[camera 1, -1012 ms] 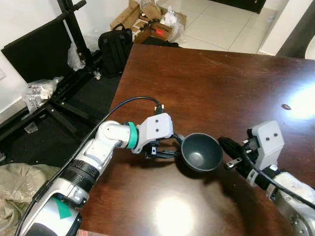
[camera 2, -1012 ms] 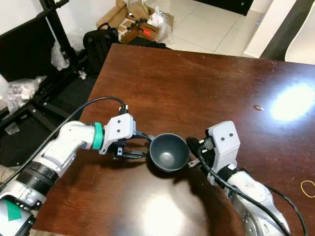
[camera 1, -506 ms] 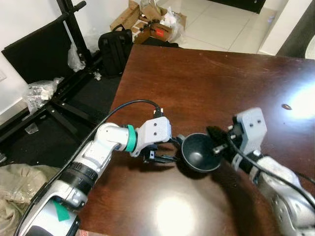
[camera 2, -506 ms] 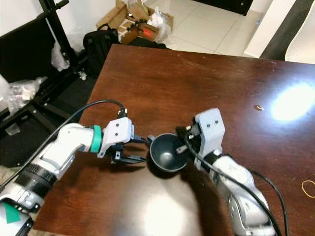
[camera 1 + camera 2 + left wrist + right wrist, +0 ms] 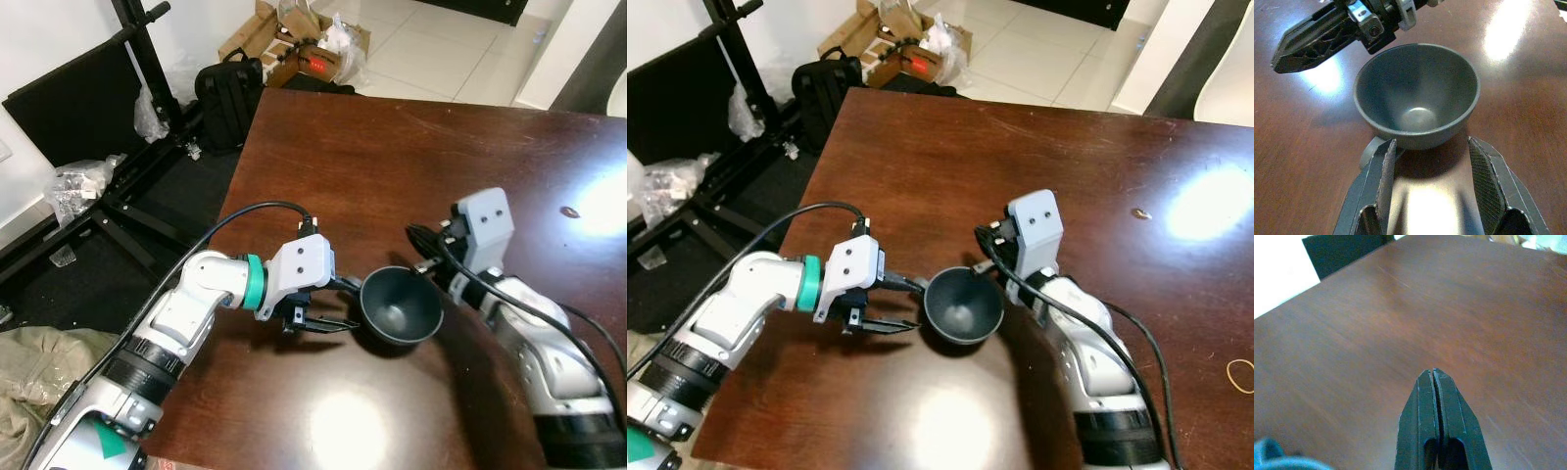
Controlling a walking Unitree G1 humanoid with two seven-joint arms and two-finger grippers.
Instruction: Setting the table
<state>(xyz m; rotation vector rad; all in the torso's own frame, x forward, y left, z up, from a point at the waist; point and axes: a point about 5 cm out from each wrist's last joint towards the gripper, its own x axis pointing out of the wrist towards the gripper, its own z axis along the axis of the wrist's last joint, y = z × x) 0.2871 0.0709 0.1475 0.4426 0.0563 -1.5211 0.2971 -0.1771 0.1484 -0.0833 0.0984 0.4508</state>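
A round, matte grey bowl [image 5: 1418, 95] sits on the glossy brown table [image 5: 392, 147]. The left gripper [image 5: 1432, 161] is spread wide beside it, touching nothing. The right gripper [image 5: 1435, 396] hovers pressed together.

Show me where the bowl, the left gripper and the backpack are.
bowl [image 5: 400, 311], left eye view, inner wall.
left gripper [image 5: 1434, 161], left wrist view, gap between its fingertips.
backpack [image 5: 227, 100], left eye view, middle of its body.

A dark brown wooden table [image 5: 411, 147] occupies the near and right part of the scene, with bright light glare on its polished top at the near edge and far right. To the left, a black metal stand [image 5: 137, 147] and a black backpack [image 5: 227, 103] sit on a dark floor mat beside a white wall. Cardboard boxes [image 5: 294, 44] lie far left on pale floor tiles [image 5: 441, 49].
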